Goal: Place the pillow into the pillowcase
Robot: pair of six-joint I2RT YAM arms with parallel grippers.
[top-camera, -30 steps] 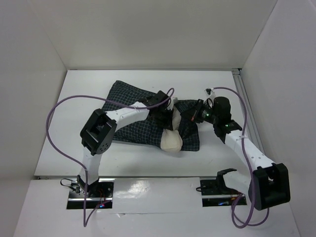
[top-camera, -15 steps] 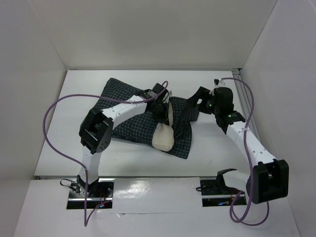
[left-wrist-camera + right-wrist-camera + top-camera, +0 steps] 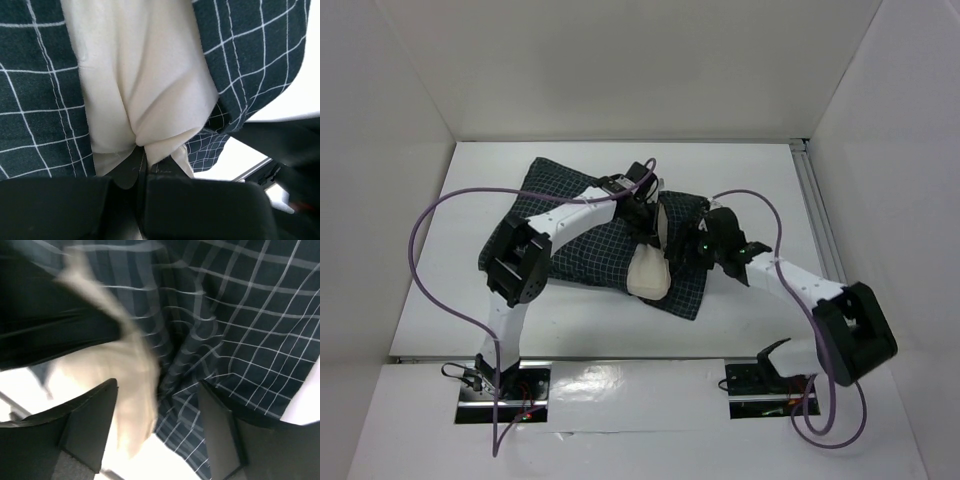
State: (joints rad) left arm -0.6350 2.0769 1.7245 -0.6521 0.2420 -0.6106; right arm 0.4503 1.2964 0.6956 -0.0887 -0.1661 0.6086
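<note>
The dark checked pillowcase (image 3: 590, 258) lies crumpled mid-table. The cream pillow (image 3: 648, 276) sticks partly out of its near opening; the rest is hidden inside. My left gripper (image 3: 648, 222) sits over the middle of the pillow's visible part. In the left wrist view it (image 3: 140, 152) is shut, pinching a fold of the pillow (image 3: 140, 75) between flaps of pillowcase (image 3: 35, 100). My right gripper (image 3: 682, 250) hovers at the opening's right side. In the blurred right wrist view it (image 3: 157, 412) stands open, straddling the pillow's edge (image 3: 127, 390) and the pillowcase (image 3: 240, 330), gripping nothing.
White walls close in the white table (image 3: 460, 300) on three sides. A metal rail (image 3: 817, 215) runs along the right edge. Purple cables (image 3: 425, 255) loop from both arms over the left and right of the table.
My right gripper opened and came down at the opening. The left gripper dragged pillow and pillowcase slightly left.
</note>
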